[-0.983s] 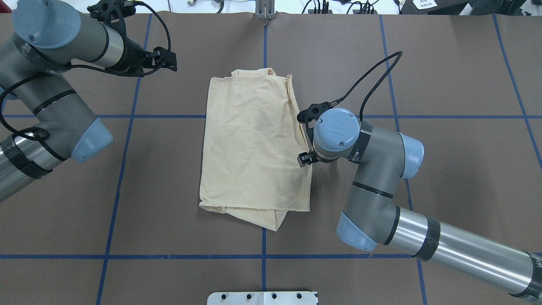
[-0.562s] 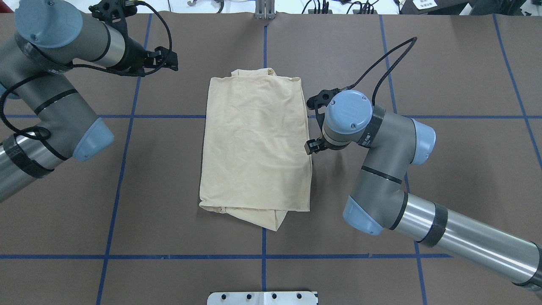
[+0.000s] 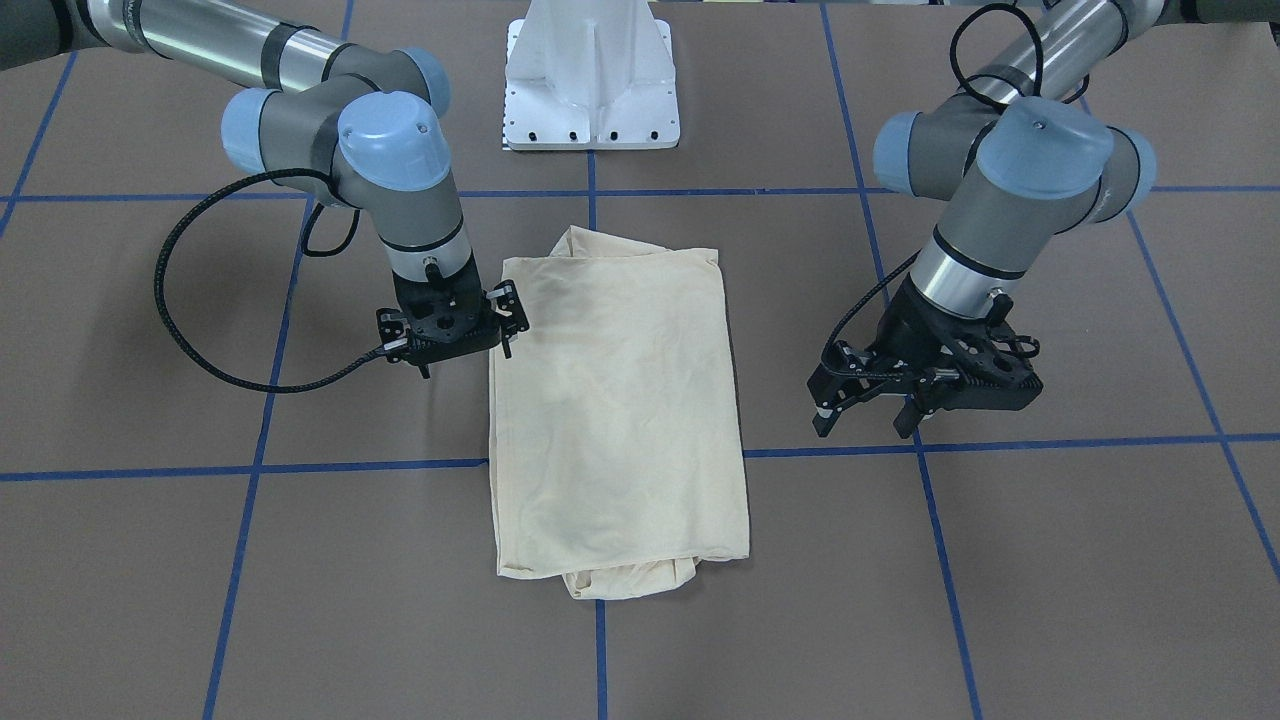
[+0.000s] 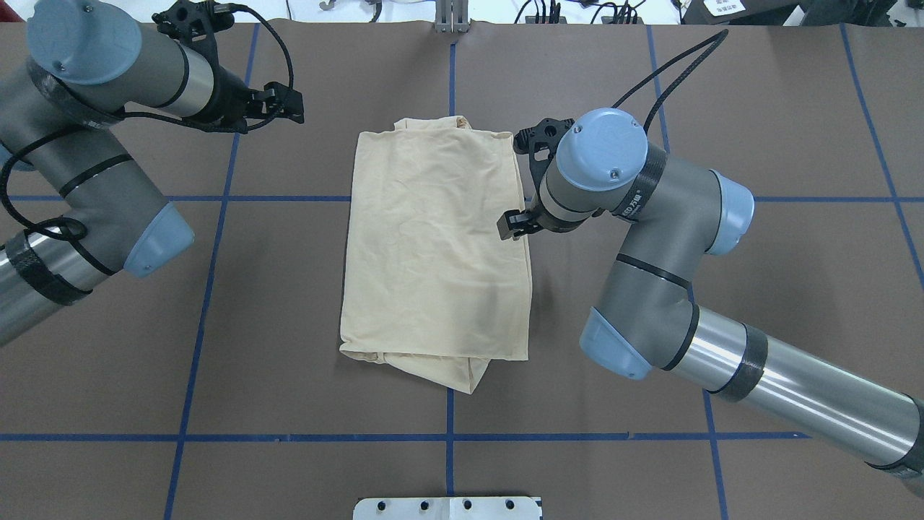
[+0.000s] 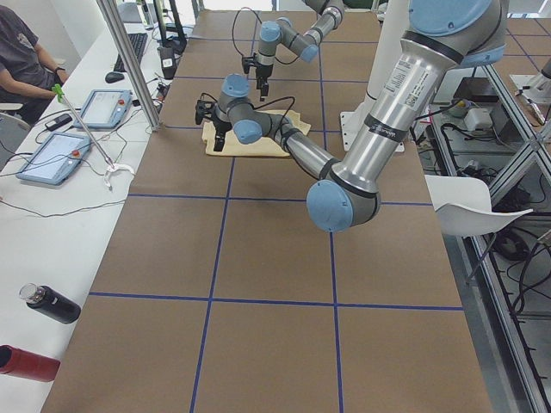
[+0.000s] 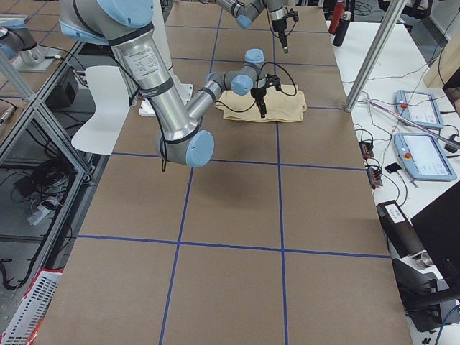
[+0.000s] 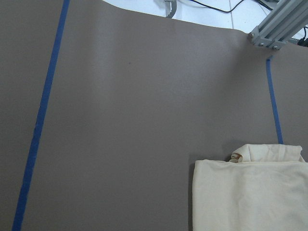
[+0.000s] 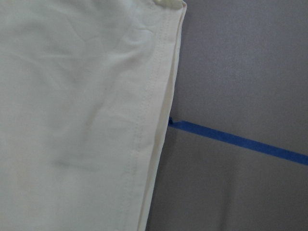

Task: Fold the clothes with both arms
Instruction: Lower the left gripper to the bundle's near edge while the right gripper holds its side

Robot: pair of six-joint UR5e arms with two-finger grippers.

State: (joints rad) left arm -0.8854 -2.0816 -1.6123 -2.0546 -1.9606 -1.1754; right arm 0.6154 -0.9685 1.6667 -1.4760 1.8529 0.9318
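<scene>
The cream-yellow shirt lies folded into a tall rectangle at the middle of the brown table, with its print hidden. A bunched fold sticks out at its near edge. My right gripper hangs open and empty over the shirt's right edge near the far corner; it also shows in the front view. The right wrist view shows the shirt's hemmed edge close below. My left gripper is open and empty, well off the shirt's far left corner, fingers down in the front view. The left wrist view shows that corner.
Blue tape lines grid the brown table cover. The white pedestal base stands at the robot's side. An aluminium post stands at the far edge. A side bench holds tablets and bottles; an operator sits there.
My right gripper moved toward the far side along the shirt's right edge. The shirt's far right corner, pulled inward a second ago, now lies flat. The left arm barely moved.
</scene>
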